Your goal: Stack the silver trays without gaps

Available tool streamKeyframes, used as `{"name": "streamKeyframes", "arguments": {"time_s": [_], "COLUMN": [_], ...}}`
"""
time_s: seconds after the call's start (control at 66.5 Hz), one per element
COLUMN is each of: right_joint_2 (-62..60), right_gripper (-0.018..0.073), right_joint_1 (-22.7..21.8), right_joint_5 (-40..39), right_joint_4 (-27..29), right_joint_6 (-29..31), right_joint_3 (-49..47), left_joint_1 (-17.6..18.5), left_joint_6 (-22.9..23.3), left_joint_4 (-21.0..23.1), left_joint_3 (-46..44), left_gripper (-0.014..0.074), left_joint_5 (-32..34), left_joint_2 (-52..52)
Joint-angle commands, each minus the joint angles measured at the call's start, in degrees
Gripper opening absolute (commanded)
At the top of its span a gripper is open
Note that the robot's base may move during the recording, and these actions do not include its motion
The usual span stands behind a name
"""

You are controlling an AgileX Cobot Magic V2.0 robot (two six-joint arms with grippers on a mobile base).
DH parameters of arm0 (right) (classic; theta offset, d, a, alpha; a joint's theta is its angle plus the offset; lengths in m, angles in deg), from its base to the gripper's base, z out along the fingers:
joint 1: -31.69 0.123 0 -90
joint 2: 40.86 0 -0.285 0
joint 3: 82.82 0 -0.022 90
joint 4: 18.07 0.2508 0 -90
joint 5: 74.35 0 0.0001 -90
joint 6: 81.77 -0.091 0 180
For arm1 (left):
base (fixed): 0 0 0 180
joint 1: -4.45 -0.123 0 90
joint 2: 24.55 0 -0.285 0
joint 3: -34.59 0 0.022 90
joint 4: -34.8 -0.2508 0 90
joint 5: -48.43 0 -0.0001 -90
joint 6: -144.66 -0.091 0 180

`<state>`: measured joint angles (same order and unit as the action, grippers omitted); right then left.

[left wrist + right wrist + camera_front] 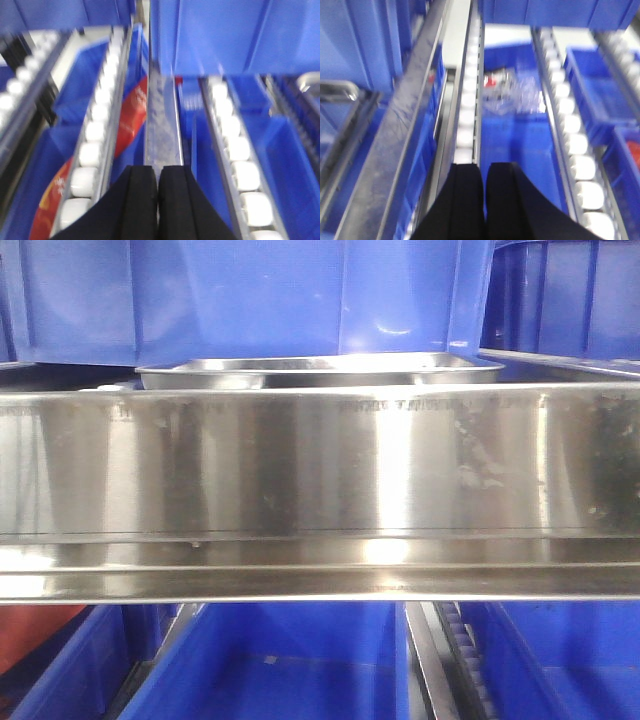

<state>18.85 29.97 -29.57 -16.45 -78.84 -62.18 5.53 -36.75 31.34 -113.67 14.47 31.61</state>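
Front view: a long brushed-steel rail (320, 465) fills the middle of the frame. Just above it, at twelve o'clock, a silver tray (320, 371) lies flat on the shelf, and I see only its flared rim and shallow inside. I cannot tell whether it is one tray or several already nested. Deep blue bins (300, 290) stand behind it, with more below the rail.

Left wrist view, blurred: my left claw (158, 200) sits at six o'clock, its two black fingers pressed together with nothing between them. Ahead are white roller tracks (95, 135) and a red packet (132, 120) in a bin at nine o'clock. A shiny curve at three o'clock may be a tray rim.

Right wrist view, also blurred: my right claw (484, 200) is likewise closed and empty. A bright rounded edge at nine o'clock may be the same tray.

My judgement is that stacking has not begun and I am at the approach. Next I need to open a claw, reach over the rail, and pinch the thin rim squarely so the tray lifts level.
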Motion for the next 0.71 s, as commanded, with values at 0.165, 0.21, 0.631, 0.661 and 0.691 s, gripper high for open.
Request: {"name": "streamKeyframes", "arguments": {"time_s": [0.165, 0.21, 0.631, 0.661, 0.691], "right_joint_2": [5.9, 7.19, 18.34, 19.57, 20.63], "right_gripper": [-0.0018, -0.0017, -0.0001, -0.0001, -0.0001], "right_joint_1": [0.04, 0.04, 13.36, 14.75, 16.11], "right_joint_5": [-6.86, -6.71, -6.89, -5.94, -5.04], "right_joint_4": [1.2, 2.95, -2.09, -4.71, -6.61], "right_joint_6": [0.03, 0.03, -22.42, -25.34, -26.97], "right_joint_3": [-0.54, -0.54, -2.3, -3.24, -4.64], "left_joint_1": [-0.09, -0.09, 13.05, 14.44, 15.8], "left_joint_6": [0.33, 0.33, 25.15, 28.0, 30.85], "left_joint_4": [1.61, 3.85, -9.36, -12.59, -14.83], "left_joint_3": [-0.46, -0.57, -12.55, -13.63, -14.73], "left_gripper": [0.0004, 0.0, -0.0016, -0.0016, -0.0016], "left_joint_5": [7.8, 7.85, 0.44, -0.92, -1.95], "left_joint_2": [7.67, 9.33, 22.78, 23.77, 24.66]}}
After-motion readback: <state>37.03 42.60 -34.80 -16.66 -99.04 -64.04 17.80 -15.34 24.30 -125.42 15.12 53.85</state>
